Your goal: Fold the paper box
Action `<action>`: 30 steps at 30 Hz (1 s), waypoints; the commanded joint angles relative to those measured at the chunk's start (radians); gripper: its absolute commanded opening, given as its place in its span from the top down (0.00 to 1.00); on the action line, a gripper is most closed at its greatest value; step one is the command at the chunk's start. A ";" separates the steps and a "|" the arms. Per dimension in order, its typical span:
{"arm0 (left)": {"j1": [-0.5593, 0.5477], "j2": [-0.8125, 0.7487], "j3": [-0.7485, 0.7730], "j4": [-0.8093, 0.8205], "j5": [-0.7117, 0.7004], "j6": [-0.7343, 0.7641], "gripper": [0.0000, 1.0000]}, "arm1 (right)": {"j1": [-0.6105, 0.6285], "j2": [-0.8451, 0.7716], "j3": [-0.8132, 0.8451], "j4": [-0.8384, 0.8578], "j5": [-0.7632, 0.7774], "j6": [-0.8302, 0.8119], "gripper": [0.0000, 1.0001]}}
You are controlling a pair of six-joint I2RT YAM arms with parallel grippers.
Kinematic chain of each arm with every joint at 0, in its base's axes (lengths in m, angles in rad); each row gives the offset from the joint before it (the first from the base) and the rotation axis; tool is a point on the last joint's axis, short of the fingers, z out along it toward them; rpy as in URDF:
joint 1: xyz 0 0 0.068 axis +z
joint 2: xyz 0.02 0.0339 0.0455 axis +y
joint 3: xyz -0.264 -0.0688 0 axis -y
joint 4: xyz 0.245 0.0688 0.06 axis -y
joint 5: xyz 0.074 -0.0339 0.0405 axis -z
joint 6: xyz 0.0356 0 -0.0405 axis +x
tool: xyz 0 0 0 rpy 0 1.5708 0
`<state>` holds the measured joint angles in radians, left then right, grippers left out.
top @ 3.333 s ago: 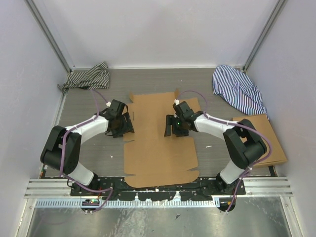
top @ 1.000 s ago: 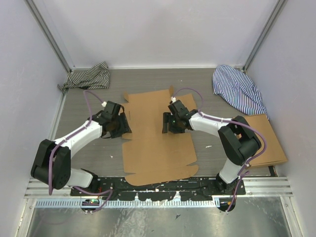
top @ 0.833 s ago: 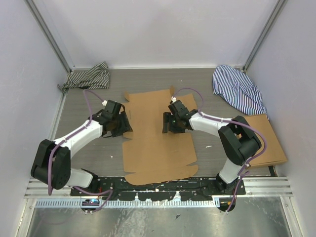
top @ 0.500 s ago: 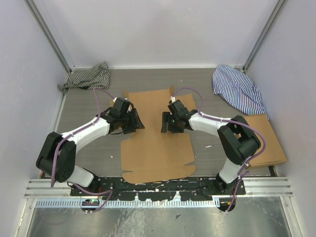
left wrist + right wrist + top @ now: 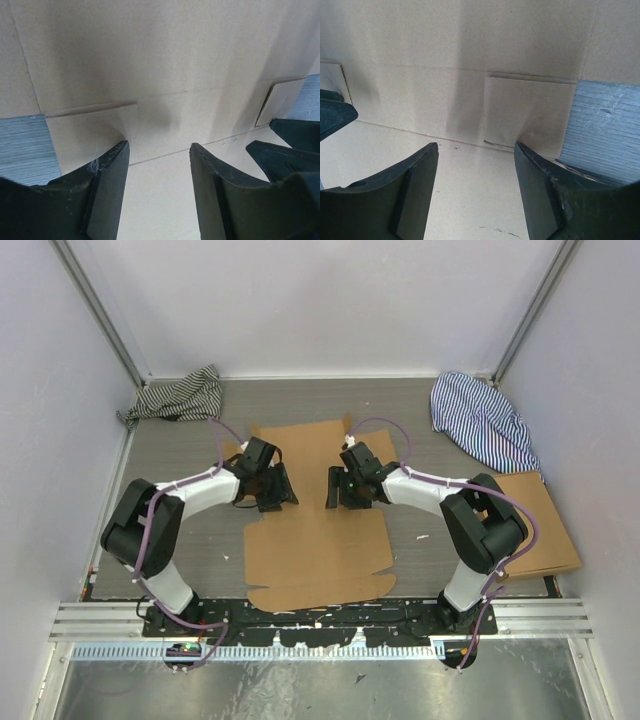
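Zero folds: the box (image 5: 318, 530) lies as one flat sheet, and no flap or panel can be seen stood up from the table (image 5: 190, 540).
Box place: middle of the table, between the two arms, its near edge close to the bases.
Left gripper (image 5: 279, 487): jaws apart with nothing between them, low over the sheet's left part by a slit and a crease.
Right gripper (image 5: 340, 488): jaws likewise apart and empty, low over the sheet's right part beside a cut flap.
Contact: I cannot tell whether any fingertip touches the cardboard.
Done: at most, both tools are placed over the creases.
Left: all of it, as I judge, namely raising the walls, tucking the flaps and closing up.
Clutter: left cloth (image 5: 178, 395) and right cloth (image 5: 480, 420) lie at the far corners, apart from the sheet.
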<state>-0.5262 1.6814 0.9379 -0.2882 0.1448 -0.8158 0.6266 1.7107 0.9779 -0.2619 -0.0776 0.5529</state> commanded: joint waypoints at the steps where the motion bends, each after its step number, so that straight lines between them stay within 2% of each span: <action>1: -0.005 0.022 0.007 -0.009 -0.011 0.009 0.41 | 0.012 0.027 -0.018 -0.038 -0.030 0.015 0.33; 9: -0.004 -0.103 0.091 -0.194 -0.106 0.078 0.39 | 0.013 -0.025 0.064 -0.129 0.024 0.001 0.32; 17: 0.003 -0.143 0.252 -0.384 -0.248 0.155 0.36 | 0.010 -0.077 0.262 -0.313 0.197 -0.060 0.29; 25: 0.115 -0.114 0.421 -0.455 -0.280 0.217 0.33 | -0.079 -0.014 0.463 -0.387 0.224 -0.146 0.28; 30: 0.206 0.013 0.572 -0.483 -0.265 0.232 0.33 | -0.180 0.078 0.600 -0.383 0.178 -0.200 0.29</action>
<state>-0.3752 1.6020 1.4017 -0.7334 -0.1081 -0.6201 0.5125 1.7256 1.4597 -0.6384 0.1097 0.4179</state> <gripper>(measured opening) 0.671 0.720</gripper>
